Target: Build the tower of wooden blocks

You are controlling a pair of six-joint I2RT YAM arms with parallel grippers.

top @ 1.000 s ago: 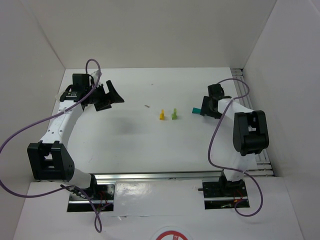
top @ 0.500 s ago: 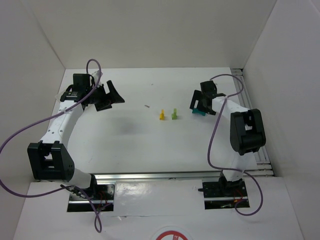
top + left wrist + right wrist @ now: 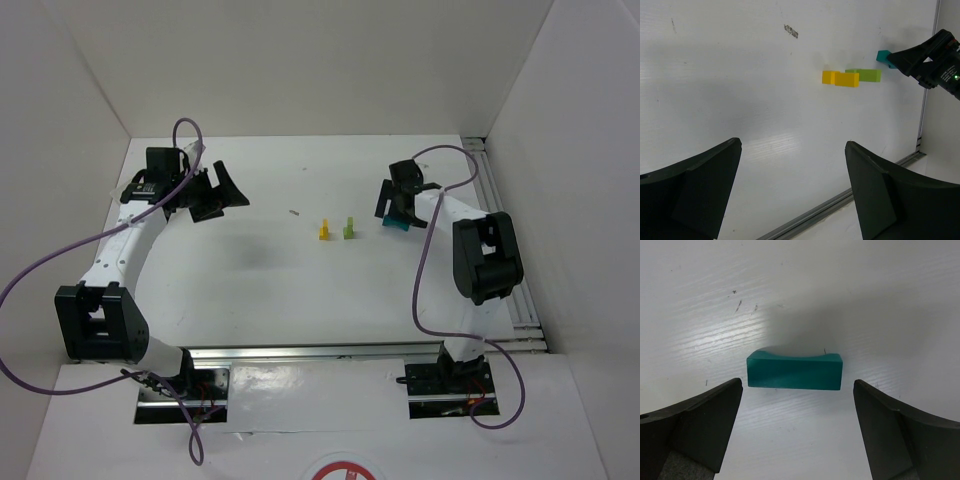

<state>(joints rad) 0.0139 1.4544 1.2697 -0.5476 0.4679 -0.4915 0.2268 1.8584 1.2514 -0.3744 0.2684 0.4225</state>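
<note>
A yellow block [image 3: 324, 230] and a light green block [image 3: 349, 229] stand side by side mid-table, a small gap between them; both show in the left wrist view, yellow [image 3: 840, 78] and green [image 3: 866, 75]. The teal arch piece [image 3: 794, 371] lies on the table, its notch on the far side, and shows in the top view [image 3: 397, 222] and the left wrist view [image 3: 883, 56]. My right gripper [image 3: 392, 208] is open above it, pointing down, the piece lying just beyond the fingertips [image 3: 715, 410]. My left gripper [image 3: 232, 195] is open and empty at far left.
A small dark mark [image 3: 294, 212] lies on the table left of the blocks. White walls enclose the table on three sides. A metal rail [image 3: 320, 352] runs along the near edge, and slotted rails [image 3: 490, 180] along the right side.
My right gripper has swung left and toward the far side, opening wider above the teal piece. The teal piece, the two pillars and the left arm have not moved.
</note>
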